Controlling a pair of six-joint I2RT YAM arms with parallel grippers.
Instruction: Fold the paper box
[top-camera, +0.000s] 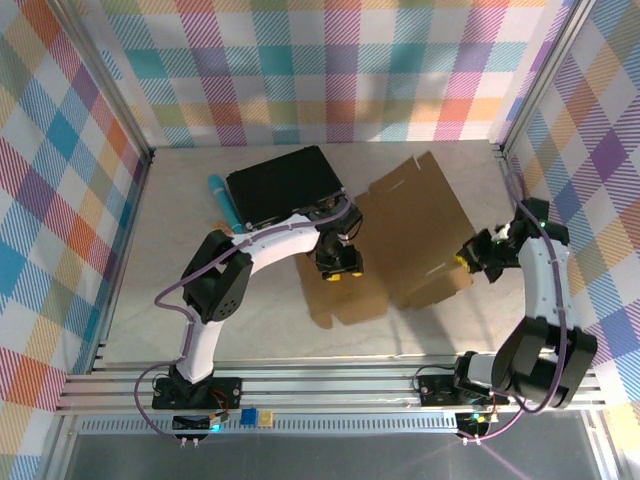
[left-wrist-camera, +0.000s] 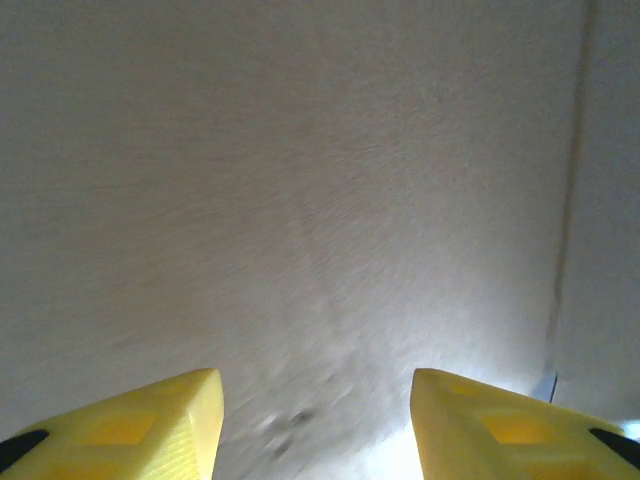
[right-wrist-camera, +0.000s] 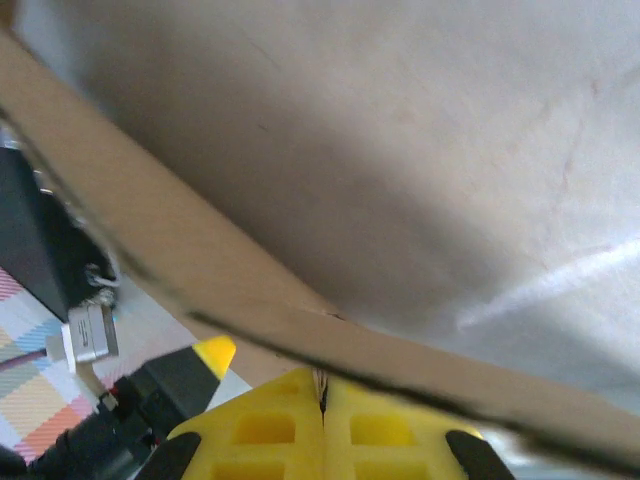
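Pale tabletop (top-camera: 175, 200) inside plaid walls (top-camera: 330, 70) carries the paper box (top-camera: 420, 220); left fingers (left-wrist-camera: 150, 420) spread apart, right fingers (right-wrist-camera: 260, 430) pressed together.

Lab test cell, plaid walls (top-camera: 60, 150), aluminium frame (top-camera: 330, 385)

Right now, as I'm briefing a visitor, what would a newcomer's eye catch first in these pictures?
The flat brown paper box lies mid-table, with the left gripper open over its left part and the right gripper shut at its right edge. A black case sits beyond its left end, and bright plaid walls ring everything.
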